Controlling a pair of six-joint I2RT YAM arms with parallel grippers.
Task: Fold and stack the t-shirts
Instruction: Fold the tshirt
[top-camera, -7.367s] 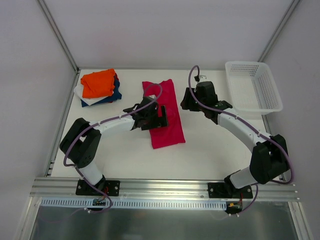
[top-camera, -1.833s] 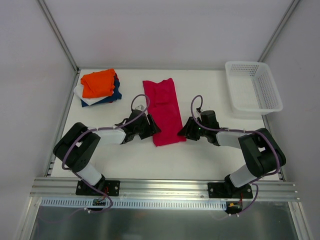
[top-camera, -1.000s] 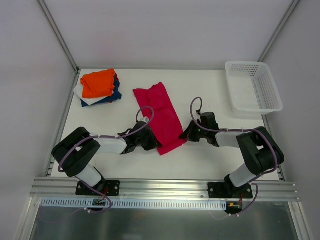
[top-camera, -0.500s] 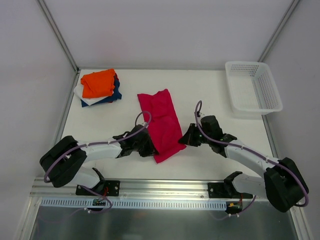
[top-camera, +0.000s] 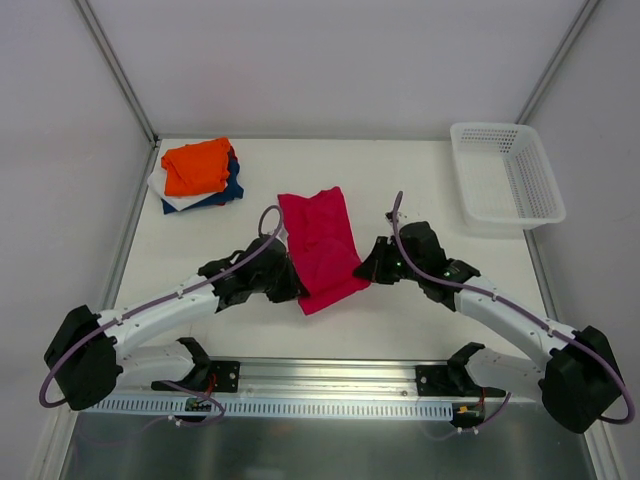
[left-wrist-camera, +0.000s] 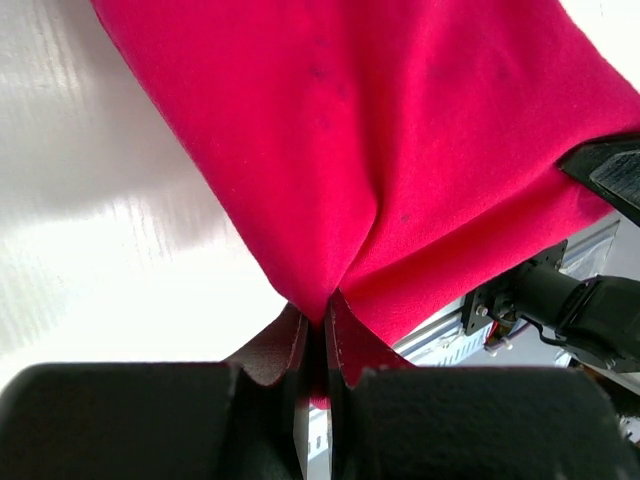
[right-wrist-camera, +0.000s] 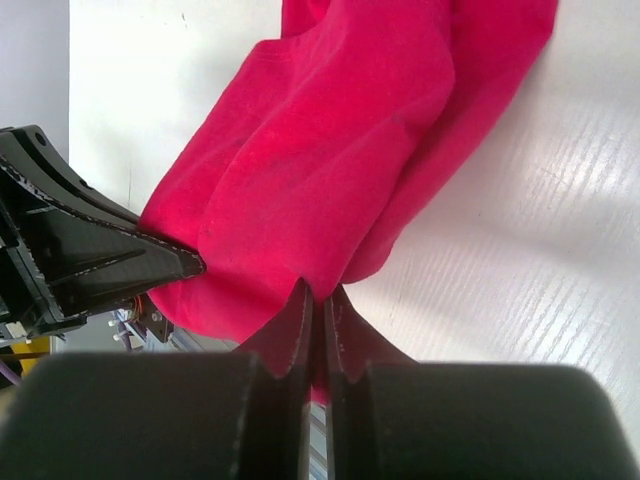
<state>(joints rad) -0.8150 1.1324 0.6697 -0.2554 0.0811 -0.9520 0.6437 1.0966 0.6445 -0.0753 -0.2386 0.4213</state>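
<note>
The crimson-red t-shirt is folded into a long strip in the middle of the table, its near end raised off the surface. My left gripper is shut on the strip's near left corner, and in the left wrist view red cloth is pinched between the jaws of the left gripper. My right gripper is shut on the near right corner, the red cloth bunching up from the right gripper. Folded orange, navy-blue and white t-shirts lie stacked at the far left.
A white plastic mesh basket stands at the far right corner. Grey walls with metal posts close in the table at the back and sides. An aluminium rail runs along the near edge by the arm bases.
Both grippers have lifted the near end of the red t-shirt and carried it a little toward the bases, so the strip looks shorter. The arms have drawn back.
</note>
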